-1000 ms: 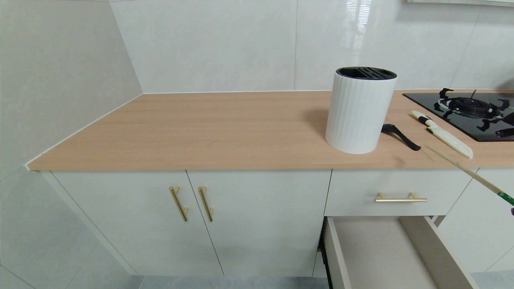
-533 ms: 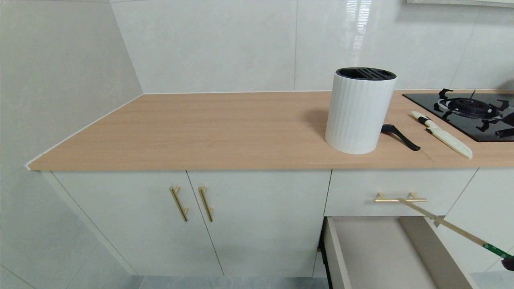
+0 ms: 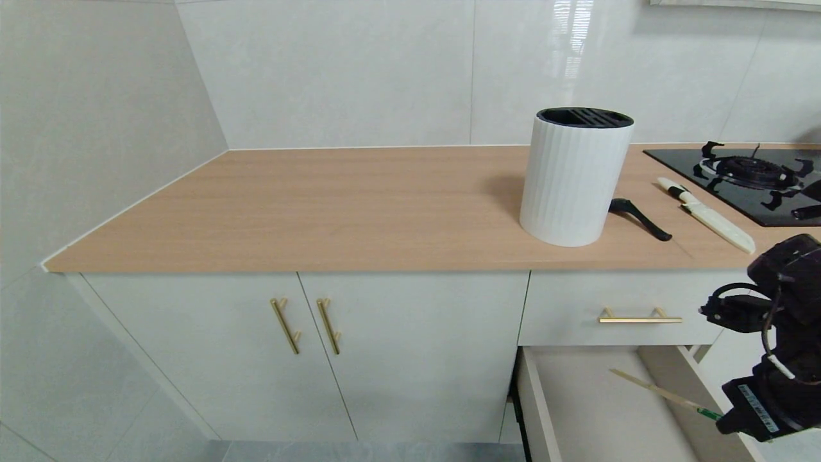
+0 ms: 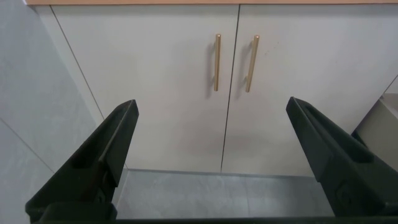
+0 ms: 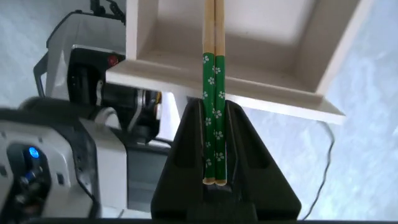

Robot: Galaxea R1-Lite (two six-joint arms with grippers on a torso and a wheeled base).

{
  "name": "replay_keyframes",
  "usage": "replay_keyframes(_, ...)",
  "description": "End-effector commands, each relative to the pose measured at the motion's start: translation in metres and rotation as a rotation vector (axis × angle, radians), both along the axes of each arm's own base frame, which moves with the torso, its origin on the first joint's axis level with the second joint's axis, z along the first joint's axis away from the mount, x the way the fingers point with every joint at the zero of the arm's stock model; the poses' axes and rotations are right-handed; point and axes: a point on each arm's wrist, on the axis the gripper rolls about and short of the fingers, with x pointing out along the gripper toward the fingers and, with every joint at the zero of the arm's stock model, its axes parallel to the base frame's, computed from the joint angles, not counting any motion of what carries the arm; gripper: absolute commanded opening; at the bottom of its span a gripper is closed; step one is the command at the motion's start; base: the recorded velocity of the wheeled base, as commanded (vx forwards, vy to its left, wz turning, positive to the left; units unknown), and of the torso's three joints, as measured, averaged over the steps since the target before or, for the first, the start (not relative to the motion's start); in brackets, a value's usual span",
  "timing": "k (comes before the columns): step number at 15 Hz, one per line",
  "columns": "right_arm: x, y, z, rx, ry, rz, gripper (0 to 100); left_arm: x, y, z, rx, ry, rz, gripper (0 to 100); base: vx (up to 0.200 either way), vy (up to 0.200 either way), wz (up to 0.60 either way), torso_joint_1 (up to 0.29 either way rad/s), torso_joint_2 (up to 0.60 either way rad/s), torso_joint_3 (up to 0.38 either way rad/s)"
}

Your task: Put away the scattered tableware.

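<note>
Over the open drawer [image 3: 535, 404], low on the robot's right, the right pincer [image 3: 721, 417] is closed on a pair of chopsticks [image 3: 654, 389], gripping them at their thick ends. In the right wrist view the two dark fingers [image 5: 186, 143] press the sticks side by side at their green bands, which carry small white flower marks. The pale wooden shafts [image 5: 211, 37] run out past the fingertips of the pincer [image 5: 216, 124] and over the drawer's pale interior [image 5: 267, 37]. The sticks slope with their thin tips toward the middle of the drawer; whether the tips touch its floor cannot be told. A white strip label [image 3: 757, 399] on the pincer's housing bears dark print too small to read.

The left pincer [image 4: 214, 155] is spread wide and holds nothing. It faces two white cabinet doors with upright gold handles [image 4: 217, 62].

Above the open drawer is a shut drawer front with a gold bar handle [image 3: 639, 316]. On the wooden table [image 3: 321, 205] stands a white ribbed holder [image 3: 573, 179] with a black slotted top. A black utensil handle [image 3: 641, 219] lies just beside the holder, and a pale-bladed knife [image 3: 705, 215] lies near that, short of the black gas hob [image 3: 744, 176].
</note>
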Motion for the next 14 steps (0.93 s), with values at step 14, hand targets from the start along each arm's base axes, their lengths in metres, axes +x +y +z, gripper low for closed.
replay_keyframes(14, 0.061, 0.022, -0.06, 0.052, -0.112, -0.061, 0, 0.0, 0.0, 0.0, -0.001, -0.001, 0.0, 100, 0.0, 0.0, 0.0, -0.015, 0.04, 0.024)
